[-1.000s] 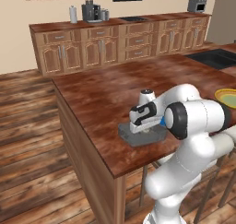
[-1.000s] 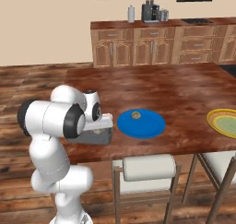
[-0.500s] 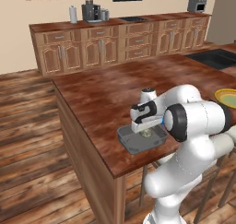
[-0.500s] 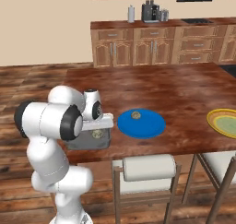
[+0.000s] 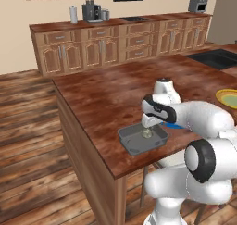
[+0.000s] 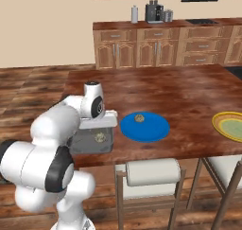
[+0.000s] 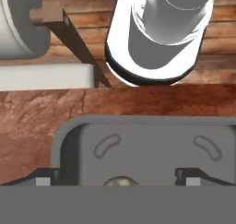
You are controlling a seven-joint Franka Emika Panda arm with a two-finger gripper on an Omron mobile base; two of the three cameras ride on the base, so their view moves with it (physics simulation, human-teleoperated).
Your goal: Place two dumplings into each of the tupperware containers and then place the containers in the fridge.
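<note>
The dark grey tupperware container (image 5: pixel 127 143) (image 6: pixel 83 144) (image 7: pixel 152 159) sits near the front edge of the wooden island counter. One tan dumpling (image 5: pixel 147 133) (image 6: pixel 99 138) (image 7: pixel 119 182) lies inside it. My gripper (image 5: pixel 149 125) (image 6: pixel 98 129) (image 7: pixel 117 178) hovers just above that dumpling, open, holding nothing. Its fingertips (image 7: pixel 44 178) stand wide apart over the tub's floor. Another dumpling (image 6: pixel 139 117) rests on the round blue plate (image 6: pixel 146 128) (image 5: pixel 175 125) to the right of the tub. The fridge is out of view.
A yellow-green plate (image 6: pixel 230 126) (image 5: pixel 228 98) lies at the counter's right end. A white-seated stool (image 6: pixel 149 172) stands under the front edge, right of my base. A dark sink (image 5: pixel 217 57) is set in at the far right. Wooden cabinets line the back wall.
The jaws have spread a little wider and the hand has lifted slightly above the grey tub. The dumpling stays lying in the tub.
</note>
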